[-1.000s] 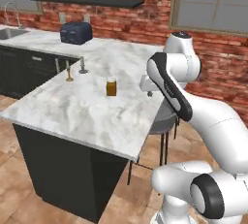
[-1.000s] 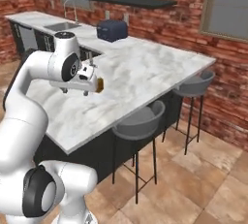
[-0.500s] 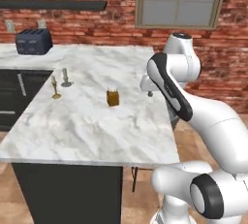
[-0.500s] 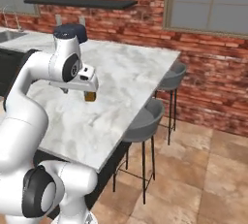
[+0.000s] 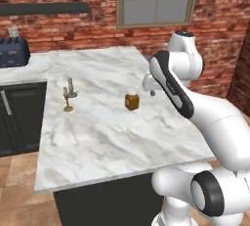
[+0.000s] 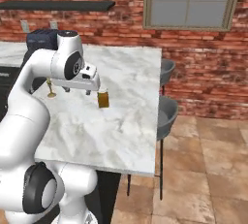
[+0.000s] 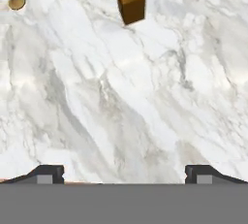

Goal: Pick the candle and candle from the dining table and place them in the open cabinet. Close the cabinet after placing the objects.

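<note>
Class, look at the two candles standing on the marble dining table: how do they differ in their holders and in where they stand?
The brass-gold candle has a yellow metal holder; the grey-silver candle has a dull grey one. The brass-gold candle stands nearer the table's front edge, the grey-silver candle just behind it, toward the brick wall. Both are short, upright cream sticks, set close together near the left edge of the dining table, left of the amber carton.

Small amber-orange carton w/ white speckled cap (image 5: 131, 101) upright, mid-marble. Dark blue toaster (image 5: 11, 52) on far worktop, back left. Long dark wall shelf (image 6: 57, 5) on red brick wall (image 5: 222, 19). Grey-framed window (image 6: 192, 1) above. Two grey bar stools (image 6: 166, 112) along right edge, one behind other.
</note>
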Robot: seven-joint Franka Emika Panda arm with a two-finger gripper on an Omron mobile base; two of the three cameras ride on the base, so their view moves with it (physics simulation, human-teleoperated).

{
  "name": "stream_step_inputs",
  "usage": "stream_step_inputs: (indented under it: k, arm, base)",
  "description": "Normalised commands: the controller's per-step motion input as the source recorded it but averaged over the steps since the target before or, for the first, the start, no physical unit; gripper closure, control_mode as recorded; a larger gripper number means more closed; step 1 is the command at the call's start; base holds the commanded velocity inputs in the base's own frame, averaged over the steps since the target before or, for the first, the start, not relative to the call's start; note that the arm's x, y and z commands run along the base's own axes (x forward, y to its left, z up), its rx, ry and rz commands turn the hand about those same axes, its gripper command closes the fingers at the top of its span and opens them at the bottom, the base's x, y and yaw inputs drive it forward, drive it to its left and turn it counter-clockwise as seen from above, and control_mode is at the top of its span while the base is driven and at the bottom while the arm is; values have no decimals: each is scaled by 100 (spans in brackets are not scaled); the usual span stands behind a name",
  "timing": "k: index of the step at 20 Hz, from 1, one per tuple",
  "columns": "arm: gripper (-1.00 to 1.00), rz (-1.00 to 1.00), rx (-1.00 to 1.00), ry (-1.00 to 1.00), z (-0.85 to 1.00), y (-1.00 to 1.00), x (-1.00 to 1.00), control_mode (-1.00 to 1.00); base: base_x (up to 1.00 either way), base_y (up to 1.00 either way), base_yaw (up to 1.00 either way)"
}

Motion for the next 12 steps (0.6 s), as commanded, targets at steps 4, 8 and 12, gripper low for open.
stream_step_inputs:
  k: [4,8,12]
  arm:
    - [-100,0,0,0,0,0,0,100]
    - [-100,0,0,0,0,0,0,100]
    - [-100,0,0,0,0,0,0,100]
  base:
    - [-20,100,-36]
    - [-46,100,-33]
    - [-49,100,-35]
